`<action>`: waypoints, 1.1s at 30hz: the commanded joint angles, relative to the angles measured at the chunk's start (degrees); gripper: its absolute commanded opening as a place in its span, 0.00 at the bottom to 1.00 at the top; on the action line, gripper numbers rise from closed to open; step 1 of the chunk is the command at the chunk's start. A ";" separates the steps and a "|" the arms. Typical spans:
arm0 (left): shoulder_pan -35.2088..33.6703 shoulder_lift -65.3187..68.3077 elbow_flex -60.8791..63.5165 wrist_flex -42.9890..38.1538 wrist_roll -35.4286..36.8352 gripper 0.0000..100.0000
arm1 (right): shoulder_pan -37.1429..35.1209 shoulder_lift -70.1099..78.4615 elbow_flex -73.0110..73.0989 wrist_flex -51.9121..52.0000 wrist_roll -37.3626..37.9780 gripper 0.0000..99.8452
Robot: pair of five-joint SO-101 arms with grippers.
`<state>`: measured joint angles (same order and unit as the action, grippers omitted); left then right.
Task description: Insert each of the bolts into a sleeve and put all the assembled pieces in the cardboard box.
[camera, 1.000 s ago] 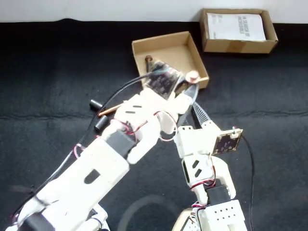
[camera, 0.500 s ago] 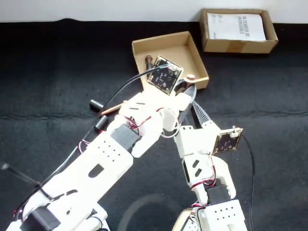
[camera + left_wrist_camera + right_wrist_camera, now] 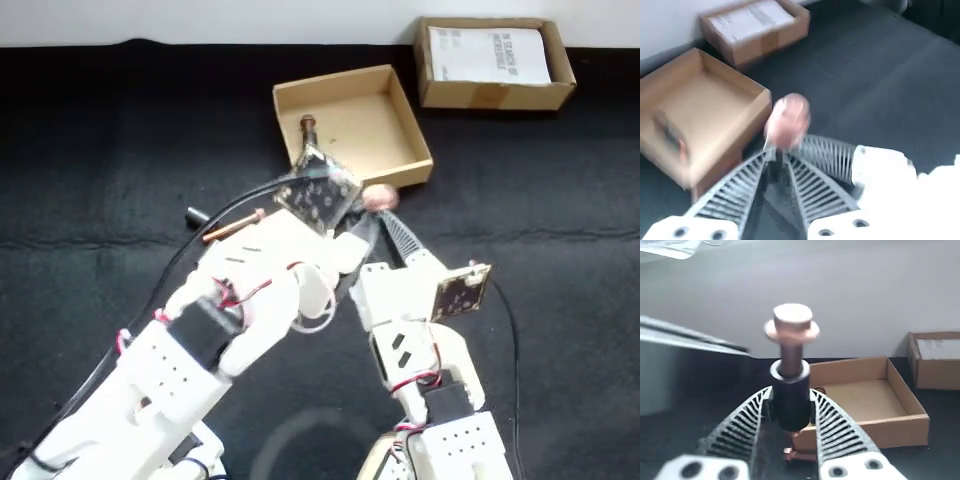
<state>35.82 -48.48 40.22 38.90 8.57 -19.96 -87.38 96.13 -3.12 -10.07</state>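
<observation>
The right gripper pinches an upright sleeve with a bolt seated in it, just beside the box over the surface, while the left gripper, fingers pressed together, sits close by the bolt's head.

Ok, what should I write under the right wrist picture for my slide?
The right tool grips a black sleeve with a copper bolt poking out, open cardboard box behind.

Copper bolt upright in black sleeve, seemingly partway.
</observation>
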 commanded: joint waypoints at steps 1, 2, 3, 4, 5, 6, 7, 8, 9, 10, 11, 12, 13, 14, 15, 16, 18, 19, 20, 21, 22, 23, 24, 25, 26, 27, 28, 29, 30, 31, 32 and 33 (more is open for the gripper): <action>0.31 -2.24 1.71 -1.05 0.26 0.01 | 0.13 -0.13 7.52 -0.48 0.44 0.01; 0.31 -2.24 2.15 -1.14 0.26 0.01 | 0.13 -0.13 7.52 -0.48 0.44 0.01; 0.22 -2.24 2.15 -1.14 0.26 0.01 | 0.13 -0.13 7.52 -0.40 0.44 0.01; 0.22 -2.24 2.07 -1.14 0.26 0.01 | 0.13 -0.13 7.52 -0.31 0.44 0.01; 0.22 -2.33 1.98 -1.14 0.26 0.01 | 0.13 -0.13 7.52 -0.31 0.44 0.01; 0.22 -2.33 1.89 -1.23 0.26 0.01 | 0.13 -0.13 7.52 -0.31 0.44 0.01; 0.22 -2.33 1.89 -1.23 0.18 0.01 | 0.13 -0.13 7.52 -0.31 0.44 0.01; 0.22 -2.42 1.80 -1.23 0.18 0.01 | 0.13 -0.13 7.52 -0.40 0.44 0.01; 0.13 -2.77 1.54 -1.23 0.18 0.01 | 0.13 -0.13 7.52 -0.40 0.44 0.01; 0.04 -3.56 1.36 -1.23 0.26 0.01 | 0.13 -0.13 7.52 -0.40 0.44 0.01; -0.57 -4.62 1.36 -1.23 0.26 0.01 | 0.13 -0.13 7.52 -0.40 0.44 0.01; -1.36 -5.76 1.27 -1.23 0.26 0.01 | 0.13 -0.13 7.52 -0.31 0.44 0.01; -1.98 -6.99 1.27 -1.23 0.26 0.01 | 0.13 -0.13 7.52 -0.22 0.44 0.01; -2.95 -8.22 1.10 -1.23 0.26 0.01 | 0.13 -0.13 7.52 -0.22 0.44 0.01; -4.26 -9.45 1.10 -1.23 0.26 0.01 | 0.13 -0.13 7.43 -0.13 0.44 0.01; -5.93 -10.77 1.10 -1.23 0.35 0.01 | 0.13 -0.13 6.90 -0.04 0.44 0.01; -9.80 -13.32 1.10 -1.23 0.35 0.01 | 0.13 0.04 4.70 2.42 0.35 0.01; -12.00 -14.37 1.19 -1.23 0.44 0.01 | 0.13 0.04 3.12 4.35 0.09 0.01; -14.46 -15.43 1.27 -1.05 0.44 0.01 | 0.13 0.04 1.36 6.20 0.09 0.01; -16.92 -15.96 1.36 -0.97 0.44 0.01 | 0.13 0.04 -0.40 7.69 0.09 0.01; -19.56 -16.31 1.45 -0.79 0.53 0.01 | 0.13 0.04 -2.07 9.01 0.09 0.01; -21.76 -16.13 1.45 0.00 0.53 0.01 | 0.13 0.04 -3.47 9.98 0.09 0.01; -23.69 -15.78 1.45 1.49 0.53 0.01 | 0.04 0.04 -4.88 10.95 0.09 0.01; -25.10 -15.43 1.45 3.08 0.53 0.01 | 0.04 0.13 -6.37 11.82 0.09 0.01; -26.33 -14.90 1.54 4.84 0.53 0.01 | 0.04 0.13 -7.78 12.79 0.09 0.01; -27.30 -14.29 1.63 6.51 0.53 0.01 | -0.04 0.13 -9.19 13.93 0.09 0.01; -28.09 -13.41 2.33 7.65 0.53 0.01 | -0.13 0.22 -10.68 15.16 0.09 0.01; -28.62 -12.97 3.65 8.09 0.53 0.01 | -0.22 0.22 -11.91 16.31 0.09 0.01; -29.05 -12.44 5.05 8.09 0.53 0.01 | -0.22 0.22 -13.23 17.54 0.09 0.01; -29.58 -12.44 6.46 8.09 0.53 0.01 | -0.22 0.22 -14.37 18.77 0.09 0.01; -29.85 -12.44 8.04 8.09 0.53 0.01 | -0.22 0.22 -15.60 20.00 0.09 0.01; -30.11 -12.44 9.54 8.09 0.53 0.01 | -0.22 0.22 -16.75 21.23 0.09 0.01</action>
<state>6.90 -61.23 47.60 46.81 8.75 -20.40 -87.38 85.76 15.87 -10.07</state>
